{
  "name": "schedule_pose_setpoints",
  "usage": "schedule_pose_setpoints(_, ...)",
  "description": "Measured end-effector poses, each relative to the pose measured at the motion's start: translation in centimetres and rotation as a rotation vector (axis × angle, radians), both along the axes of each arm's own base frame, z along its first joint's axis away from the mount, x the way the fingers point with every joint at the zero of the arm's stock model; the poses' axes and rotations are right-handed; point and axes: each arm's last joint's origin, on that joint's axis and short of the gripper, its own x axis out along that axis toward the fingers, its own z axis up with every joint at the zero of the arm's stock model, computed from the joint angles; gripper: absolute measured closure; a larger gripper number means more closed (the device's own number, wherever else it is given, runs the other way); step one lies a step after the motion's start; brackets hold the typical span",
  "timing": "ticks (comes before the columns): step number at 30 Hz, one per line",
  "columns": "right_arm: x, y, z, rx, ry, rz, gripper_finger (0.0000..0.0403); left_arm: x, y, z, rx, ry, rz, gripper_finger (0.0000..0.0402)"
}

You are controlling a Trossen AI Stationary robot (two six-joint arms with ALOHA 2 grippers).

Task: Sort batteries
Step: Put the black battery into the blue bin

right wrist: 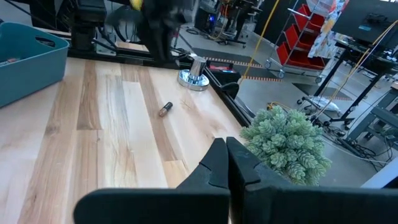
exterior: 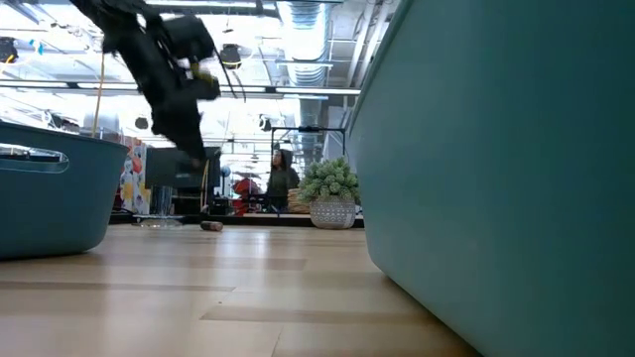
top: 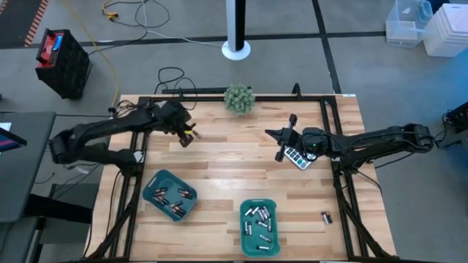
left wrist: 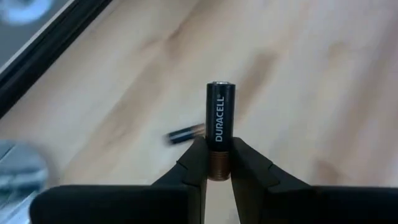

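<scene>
Left wrist view is showing the left hand (left wrist: pixel 217 163) pinching a dark battery (left wrist: pixel 220 121) by its coppery end only, with most of the cell sticking out past the fingertips (left wrist: pixel 194 163). That shallow hold looks like the main risk: a quick swing toward the trays could be levering the cell sideways until it pivots or slips out and rolls across the tabletop (top: pixel 241 157). A second dark cell (left wrist: pixel 185 133) is lying loose on the wood just beyond, so a dropped one could be knocking it away too.

From above, the left hand (top: pixel 186 136) is hovering over the far left part of the tabletop, well apart from the left teal tray (top: pixel 151 189) holding dark cells and the right teal tray (top: pixel 246 241) holding silvery ones. Mixing the trays would be a sorting error. The right hand (top: pixel 280 143) is waiting with fingers pressed together beside the calculator (top: pixel 296 157), near the potted plant (top: pixel 239 98); two more batteries are lying near the right edge.
</scene>
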Motion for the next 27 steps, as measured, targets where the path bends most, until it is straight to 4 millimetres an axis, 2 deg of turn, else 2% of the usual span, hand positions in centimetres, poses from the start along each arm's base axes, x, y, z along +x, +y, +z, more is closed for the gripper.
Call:
schedule_pose_setpoints(4, 0.0, 0.0, 0.0, 0.000, 0.000, 0.000, 0.0399, -1.0, -2.4, 2.4, -0.011, -0.144, -0.125, 0.0361)
schedule_pose_setpoints(7, 0.0, 0.0, 0.0, -0.001, 0.001, 0.000, 0.0399, -1.9, -4.5, 3.5, -0.053, -0.206, -0.208, 0.0361)
schedule_pose_setpoints(14, 0.0, 0.0, 0.0, -0.003, 0.002, -0.002, 0.0399, -2.5, -9.7, 4.8, -0.121, -0.284, -0.484, 0.0361)
schedule_pose_setpoints(18, 0.0, 0.0, 0.0, -0.003, 0.005, -0.002, 0.0399, -2.7, -12.0, 5.0, -0.193, -0.299, -0.583, 0.0361)
schedule_pose_setpoints(22, 0.0, 0.0, -0.1, -0.002, 0.012, -0.003, 0.0399, -2.9, -13.4, 4.9, -0.279, -0.291, -0.580, 0.0361)
schedule_pose_setpoints(27, 0.0, 0.0, -0.1, 0.001, 0.015, -0.003, 0.0399, -3.6, -14.6, 4.4, -0.460, -0.223, -0.442, 0.0362)
